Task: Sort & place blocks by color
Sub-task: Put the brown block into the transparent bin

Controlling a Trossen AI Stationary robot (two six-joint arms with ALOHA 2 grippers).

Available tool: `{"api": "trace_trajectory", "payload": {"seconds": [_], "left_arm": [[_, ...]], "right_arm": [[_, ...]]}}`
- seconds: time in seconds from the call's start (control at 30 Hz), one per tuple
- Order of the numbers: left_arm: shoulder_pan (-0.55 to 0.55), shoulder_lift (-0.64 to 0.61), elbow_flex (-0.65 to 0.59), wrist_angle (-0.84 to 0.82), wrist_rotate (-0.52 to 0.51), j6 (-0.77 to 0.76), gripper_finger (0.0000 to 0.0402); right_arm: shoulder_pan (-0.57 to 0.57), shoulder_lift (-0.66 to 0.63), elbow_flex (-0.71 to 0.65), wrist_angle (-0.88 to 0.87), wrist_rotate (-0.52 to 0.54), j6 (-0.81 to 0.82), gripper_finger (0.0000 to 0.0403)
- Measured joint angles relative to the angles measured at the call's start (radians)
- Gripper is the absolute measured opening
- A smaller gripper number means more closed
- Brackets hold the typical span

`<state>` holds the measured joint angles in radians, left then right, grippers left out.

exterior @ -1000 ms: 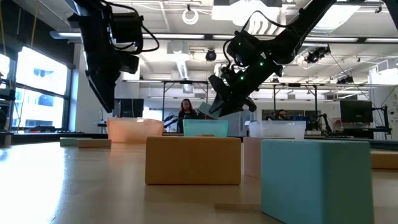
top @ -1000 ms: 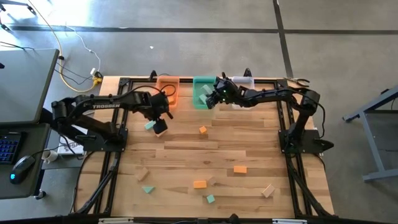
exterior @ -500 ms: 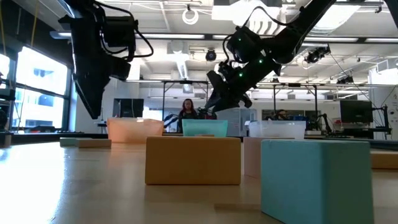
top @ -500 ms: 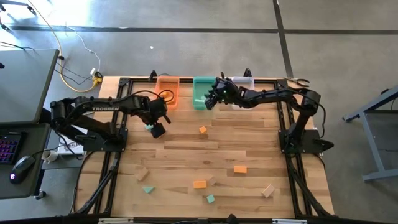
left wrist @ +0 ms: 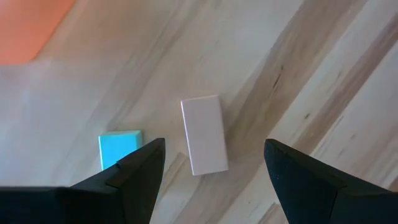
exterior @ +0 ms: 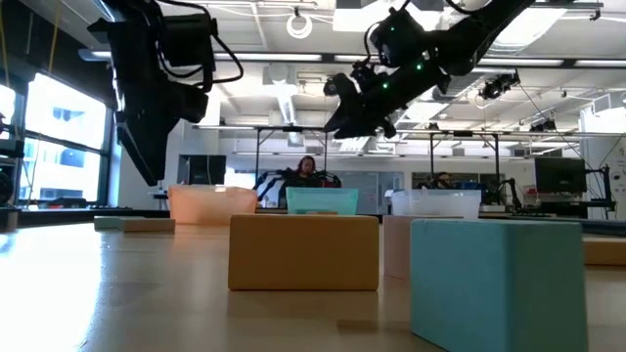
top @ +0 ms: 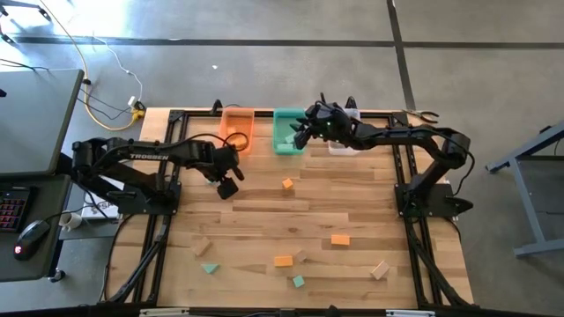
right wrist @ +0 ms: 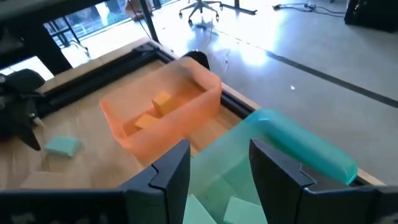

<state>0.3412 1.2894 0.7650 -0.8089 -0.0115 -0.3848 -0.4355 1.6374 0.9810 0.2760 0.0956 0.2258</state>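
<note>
My left gripper (top: 227,187) (left wrist: 214,146) is open and hovers above the table, near the orange bin (top: 238,129). Its fingers point down, and below them a pale wood block (left wrist: 204,143) lies flat on the table with a teal block (left wrist: 119,148) beside it. My right gripper (top: 300,132) (right wrist: 219,149) is open and empty, raised over the green bin (top: 286,132) (right wrist: 292,149). Teal blocks (right wrist: 236,208) lie inside that bin, and orange blocks (right wrist: 155,109) lie in the orange bin (right wrist: 161,118). More blocks lie loose across the near half of the table.
The clear bin (top: 345,132) stands to the right of the green one at the far edge. Loose blocks include orange ones (top: 287,183) (top: 340,239) (top: 282,261), teal ones (top: 209,268) (top: 298,281) and wood ones (top: 203,248) (top: 380,269). An orange block (exterior: 303,252) and a teal block (exterior: 494,279) stand close in the low view.
A second ago my right gripper showed a teal block between its fingers over the green bin. That block is gone from it now, and the gripper has risen. My left gripper has come down a little and shifted slightly beside the orange bin.
</note>
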Motion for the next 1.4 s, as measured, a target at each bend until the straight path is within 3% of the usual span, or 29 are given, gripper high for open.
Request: {"api": "trace_trajectory", "payload": {"seconds": [0.43,1.4], "left_arm": [[-0.049,0.019,0.000,-0.006,-0.041,-0.103,0.0261],[-0.048,0.309,0.004,0.007,-0.011,-0.040,0.0245]], "right_arm": [[0.045,-0.042,0.000,-0.001,0.001,-0.039,0.0152],[0.058,-0.041,0.000,-0.002,0.003,-0.052,0.0152]]}}
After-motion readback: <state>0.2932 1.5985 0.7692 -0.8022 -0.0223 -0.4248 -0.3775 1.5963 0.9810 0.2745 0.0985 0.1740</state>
